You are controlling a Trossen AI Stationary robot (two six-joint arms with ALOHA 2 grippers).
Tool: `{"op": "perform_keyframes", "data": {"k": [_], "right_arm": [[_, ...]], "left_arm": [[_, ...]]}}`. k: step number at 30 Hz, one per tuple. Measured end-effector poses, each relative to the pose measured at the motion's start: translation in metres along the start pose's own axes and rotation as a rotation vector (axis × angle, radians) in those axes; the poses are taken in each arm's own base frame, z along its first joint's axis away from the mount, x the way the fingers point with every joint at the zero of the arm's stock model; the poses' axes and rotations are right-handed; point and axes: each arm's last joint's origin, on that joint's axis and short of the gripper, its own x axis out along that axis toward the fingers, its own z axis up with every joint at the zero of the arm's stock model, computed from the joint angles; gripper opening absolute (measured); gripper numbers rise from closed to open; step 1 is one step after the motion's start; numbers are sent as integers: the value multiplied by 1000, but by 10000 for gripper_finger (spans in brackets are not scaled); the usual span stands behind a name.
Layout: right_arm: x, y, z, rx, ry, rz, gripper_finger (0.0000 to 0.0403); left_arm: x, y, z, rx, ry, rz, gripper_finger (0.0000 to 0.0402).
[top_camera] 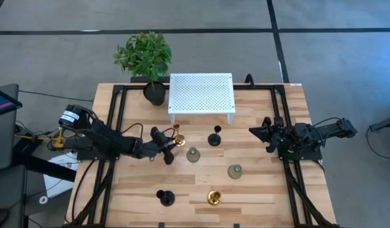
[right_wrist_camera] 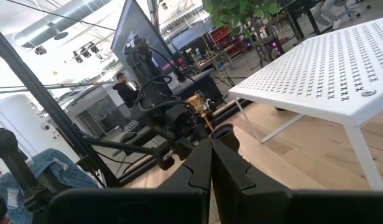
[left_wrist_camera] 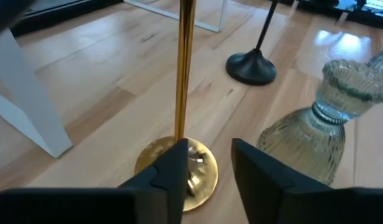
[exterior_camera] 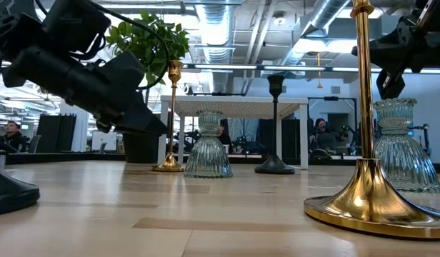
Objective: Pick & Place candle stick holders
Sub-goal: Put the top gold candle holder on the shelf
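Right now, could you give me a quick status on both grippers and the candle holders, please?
Left gripper open at gold holder, which stands upright in front of white rack. Right gripper shut, empty, parked right side. Grey-green holder close beside.

Shiny gold metal candle holder (left_wrist_camera: 182,124); ribbed see-through glass holder (left_wrist_camera: 316,127); matt black holder (left_wrist_camera: 252,62); smooth pale wood worktop (left_wrist_camera: 104,81); white stand (top_camera: 201,94) full of little holes.
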Motion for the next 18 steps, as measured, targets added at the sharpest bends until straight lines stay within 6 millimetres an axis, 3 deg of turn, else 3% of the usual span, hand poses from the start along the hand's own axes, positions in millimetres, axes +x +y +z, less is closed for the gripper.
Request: {"op": "perform_keyframes", "data": {"k": [9,18], "right_arm": [[0,0,0,0,0,0,0],[0,0,0,1,0,0,0]], "left_arm": [[6,7,4,-19,-1,5,182],[10,13,6,-30,-7,37,172]]}}
